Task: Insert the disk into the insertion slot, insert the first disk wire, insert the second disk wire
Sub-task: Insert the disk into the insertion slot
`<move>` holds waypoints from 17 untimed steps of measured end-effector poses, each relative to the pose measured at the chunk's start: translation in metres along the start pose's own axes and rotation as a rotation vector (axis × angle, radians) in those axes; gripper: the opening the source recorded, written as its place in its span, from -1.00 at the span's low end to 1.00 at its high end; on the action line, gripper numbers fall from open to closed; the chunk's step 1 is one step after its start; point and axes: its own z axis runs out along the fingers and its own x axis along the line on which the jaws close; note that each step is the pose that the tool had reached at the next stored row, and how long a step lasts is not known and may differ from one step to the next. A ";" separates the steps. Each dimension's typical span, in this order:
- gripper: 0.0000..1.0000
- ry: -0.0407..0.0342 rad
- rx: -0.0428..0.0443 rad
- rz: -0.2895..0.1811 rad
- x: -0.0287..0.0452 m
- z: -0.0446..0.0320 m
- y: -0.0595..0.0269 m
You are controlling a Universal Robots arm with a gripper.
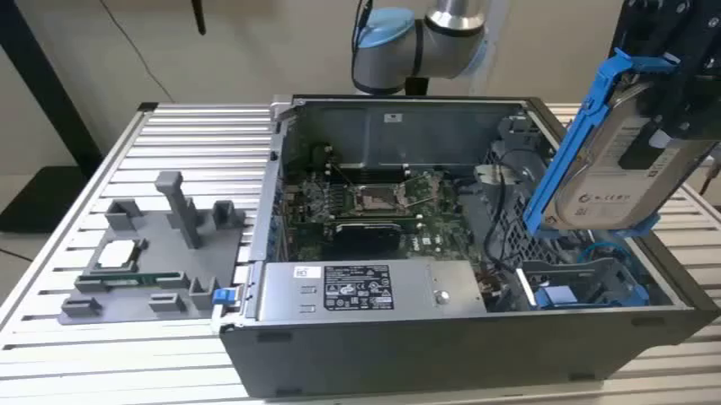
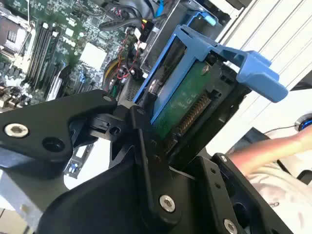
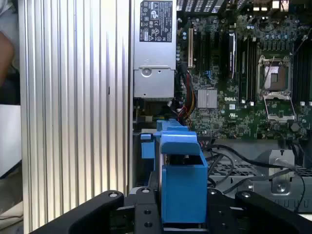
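Observation:
My gripper [image 1: 663, 126] is shut on the disk [image 1: 614, 164], a silver drive with a white label in a bright blue carrier frame. It hangs tilted above the open computer case, at the exterior view's right. In the second wrist view the black fingers [image 2: 142, 127] clamp the disk [image 2: 187, 100], whose green circuit board shows. In the first wrist view the blue carrier of the disk [image 3: 183, 187] sits between the gripper's black arms [image 3: 183, 219]. The insertion slot [image 1: 580, 283], a grey cage with a perforated wall [image 3: 253, 170], lies below the disk. Loose black cables [image 3: 229, 156] run beside it; I cannot tell which are the disk wires.
Inside the case are a labelled grey power-supply box [image 1: 360, 291] and a motherboard [image 1: 372, 202]. Another blue-fronted carrier [image 1: 563, 295] sits in the cage. A grey fixture [image 1: 158, 253] with parts stands on the slatted table at the exterior view's left. A person's arm [image 2: 265, 148] is nearby.

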 end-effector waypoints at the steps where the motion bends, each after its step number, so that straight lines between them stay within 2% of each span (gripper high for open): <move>1: -1.00 0.0000 0.0000 0.000 0.0000 0.0000 0.0000; 10: -1.00 0.0000 0.0000 0.000 0.0003 0.0014 -0.0001; 17: -1.00 -0.0001 0.0000 0.000 0.0044 0.0059 -0.0009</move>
